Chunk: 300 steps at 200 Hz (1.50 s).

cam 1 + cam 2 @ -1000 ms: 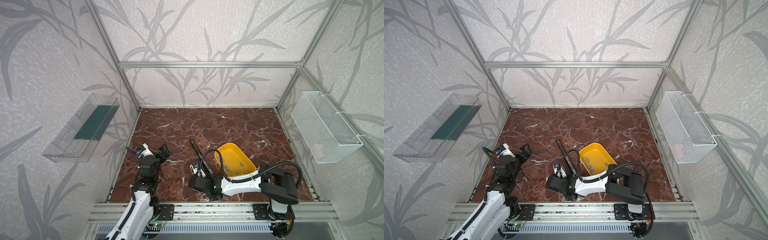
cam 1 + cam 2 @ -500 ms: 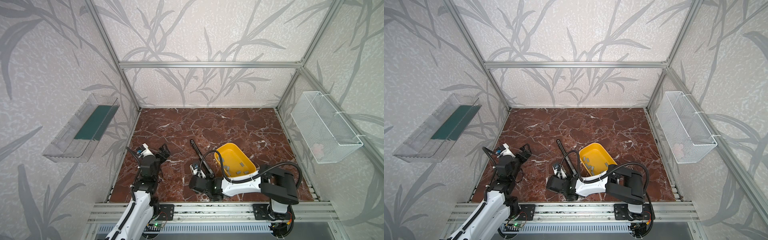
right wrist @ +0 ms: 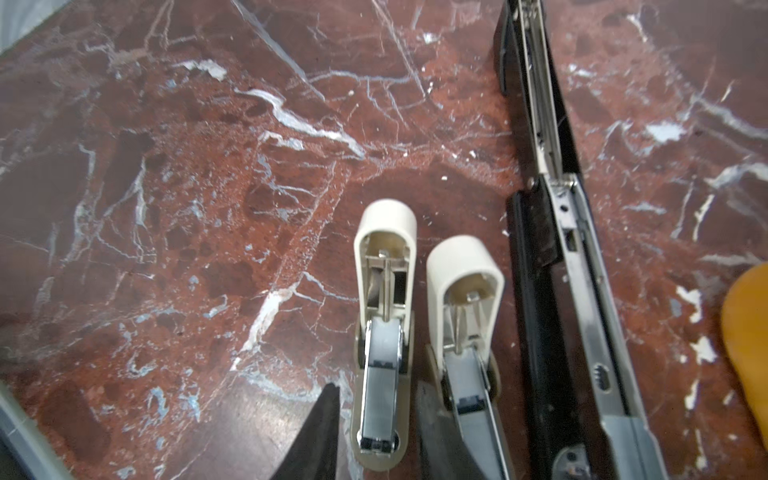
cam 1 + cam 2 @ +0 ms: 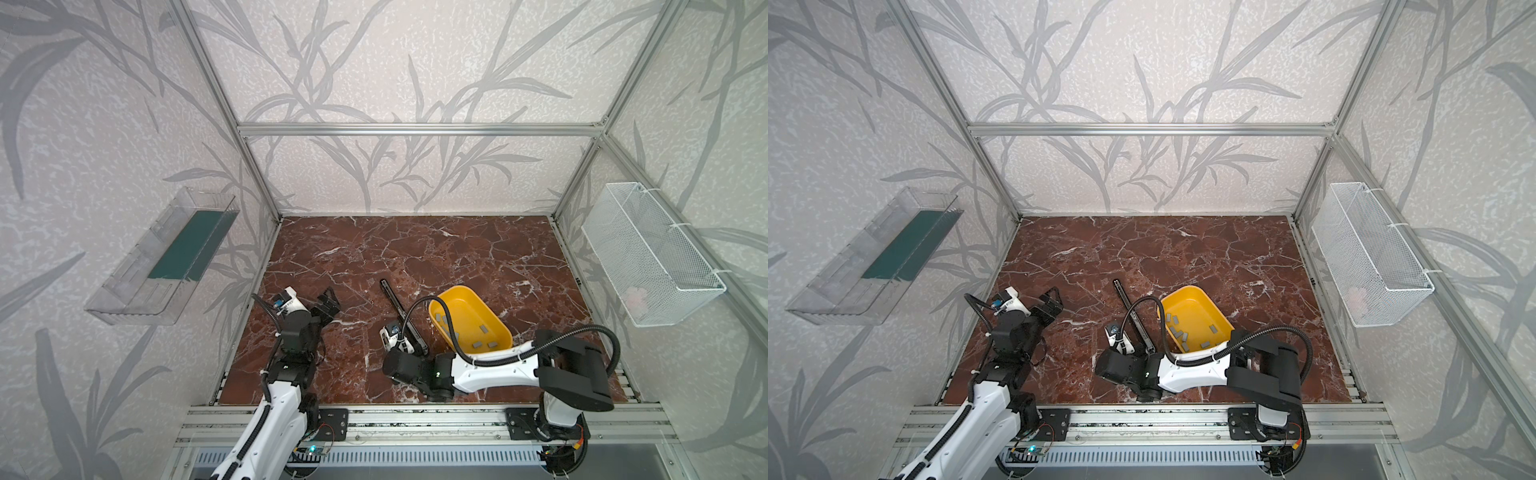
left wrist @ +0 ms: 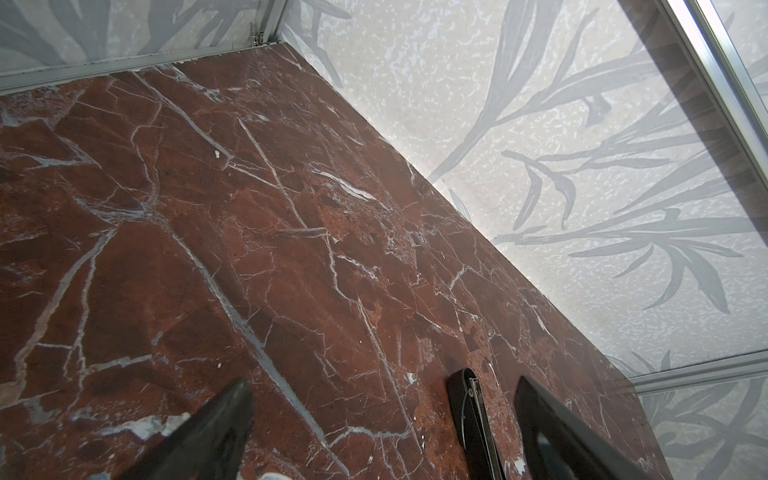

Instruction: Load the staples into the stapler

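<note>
Where the red-brown marble surface (image 4: pixel 415 249) nears its front edge, the items stand as follows.

Stapler (image 4: pixel 398 308): long, slim, black, folded open flat on the surface. It lies slantwise just left of the yellow tub (image 4: pixel 469 312) in both top views, and its metal channel faces up in the right wrist view.

Yellow tub: oval, just beside the stapler, holding several short grey staple strips (image 4: pixel 483 328) scattered loose on its floor.

Cream mini staplers (image 3: pixel 384 291), two: both opened with lids flipped back, lying side by side. They sit just beside the black stapler's near half, on the side away from the tub.

Right hand (image 3: pixel 376 390): low over these two. Its fingers (image 3: pixel 320 432) are narrowly parted, one on each side of the base of the cream one farther from the black stapler. A sliver of surface shows between one finger and that base, so no grip is seen.

Left hand (image 4: pixel 327 304): fingers spread wide, holding nothing, raised above the left part of the surface, well apart from the stapler.

Clear plastic shelf (image 4: pixel 162 257): on the left wall, with a dark green sheet inside.

White wire basket (image 4: pixel 648 257): on the right wall.
</note>
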### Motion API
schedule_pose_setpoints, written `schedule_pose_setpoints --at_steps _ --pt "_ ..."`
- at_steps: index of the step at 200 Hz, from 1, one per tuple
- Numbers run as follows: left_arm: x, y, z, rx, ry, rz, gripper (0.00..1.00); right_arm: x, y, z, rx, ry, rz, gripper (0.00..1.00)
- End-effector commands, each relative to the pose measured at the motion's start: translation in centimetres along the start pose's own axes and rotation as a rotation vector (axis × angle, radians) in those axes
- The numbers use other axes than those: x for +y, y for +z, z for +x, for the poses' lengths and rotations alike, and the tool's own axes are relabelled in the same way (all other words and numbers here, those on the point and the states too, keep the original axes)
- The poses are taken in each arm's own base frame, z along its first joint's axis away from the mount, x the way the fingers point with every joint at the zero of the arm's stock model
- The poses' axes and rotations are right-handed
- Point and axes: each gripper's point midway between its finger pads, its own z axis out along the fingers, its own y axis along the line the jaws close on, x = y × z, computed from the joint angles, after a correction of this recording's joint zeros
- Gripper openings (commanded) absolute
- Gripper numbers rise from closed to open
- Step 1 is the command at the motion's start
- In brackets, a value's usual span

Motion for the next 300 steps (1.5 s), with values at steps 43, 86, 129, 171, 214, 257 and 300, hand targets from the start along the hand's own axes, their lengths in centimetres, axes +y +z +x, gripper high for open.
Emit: schedule_pose_setpoints --at_steps 43,86,129,171,214,257,300 --pt "-0.5 -0.1 -0.8 -0.023 -0.002 0.014 0.98 -0.9 0.7 0.1 0.021 -0.017 0.02 0.19" --pt "-0.6 -0.2 -0.9 -0.024 -0.002 0.017 0.98 -0.9 1.9 1.6 0.078 0.007 0.037 0.18" --pt "-0.6 -0.2 -0.8 -0.022 -0.003 0.016 0.98 -1.2 2.7 2.3 0.114 0.007 0.058 0.18" --pt "-0.6 -0.2 -0.9 -0.024 -0.004 0.019 0.98 -1.4 2.4 3.1 0.146 0.009 0.061 0.16" --pt "-1.2 -0.2 -0.9 -0.02 0.0 0.042 0.97 -0.9 0.3 1.4 0.096 -0.023 0.028 0.23" --pt "-2.0 -0.2 -0.9 -0.009 0.015 0.079 0.95 0.7 -4.0 -1.5 -0.031 0.021 -0.111 0.36" --pt "-2.9 0.1 -0.7 0.014 0.055 0.113 0.93 3.4 -6.8 -1.3 -0.235 0.091 -0.353 0.62"
